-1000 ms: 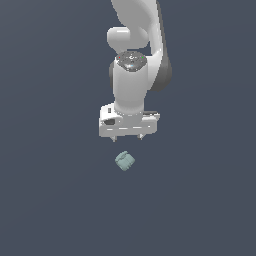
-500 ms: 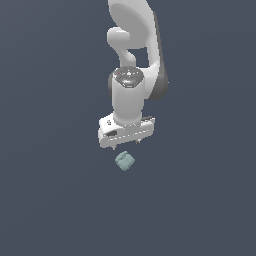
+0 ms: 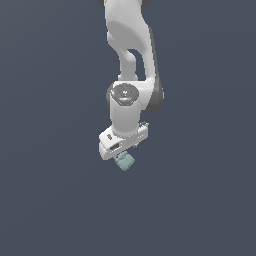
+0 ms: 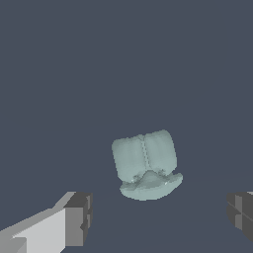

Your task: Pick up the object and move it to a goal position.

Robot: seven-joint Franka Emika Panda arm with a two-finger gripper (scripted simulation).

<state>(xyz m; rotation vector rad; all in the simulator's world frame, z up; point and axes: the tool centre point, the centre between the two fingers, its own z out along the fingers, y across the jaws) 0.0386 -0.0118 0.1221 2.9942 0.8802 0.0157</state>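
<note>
While the pincer [image 3: 123,156] is hanging low in the exterior view, the object [image 3: 125,161] is peeking out just beneath it on the tabletop [image 3: 50,200]. Seen from the wrist, the object [image 4: 146,164] is lying between the wide-apart fingers [image 4: 79,217], touching neither.

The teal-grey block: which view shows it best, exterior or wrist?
The wrist view. There the block sits whole and large between the open gripper's fingertips, its lumpy shape and central groove clear. In the exterior view the block is small, partly hidden under the gripper.
</note>
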